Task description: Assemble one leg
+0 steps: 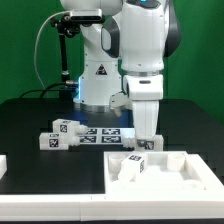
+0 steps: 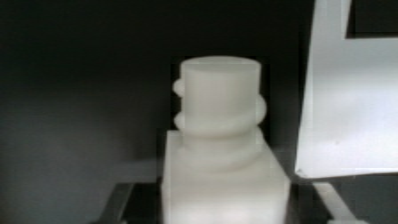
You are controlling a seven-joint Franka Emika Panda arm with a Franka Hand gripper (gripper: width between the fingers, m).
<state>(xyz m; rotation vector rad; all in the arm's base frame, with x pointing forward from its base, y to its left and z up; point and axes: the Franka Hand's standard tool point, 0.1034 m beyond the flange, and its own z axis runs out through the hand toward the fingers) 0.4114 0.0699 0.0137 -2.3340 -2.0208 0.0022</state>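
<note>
The leg (image 2: 217, 135) held near the panel (image 2: 352, 90)
The leg is pinched in the gripper (image 1: 143, 143), threaded end pointed away, apparently so it can be screwed into the panel.

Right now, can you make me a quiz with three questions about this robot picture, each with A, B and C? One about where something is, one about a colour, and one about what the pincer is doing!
1. Where is the leg that the pincer carries?
A beside the white panel
B on a shelf
C in a box

2. What colour is the table?
A red
B black
C yellow

3. What is the pincer doing?
A open and empty
B lifting the panel
C shut on the leg

Answers:
1 A, the exterior view shows it beside the panel.
2 B, the bare table is black.
3 C, the wrist view shows the leg gripped.
</note>
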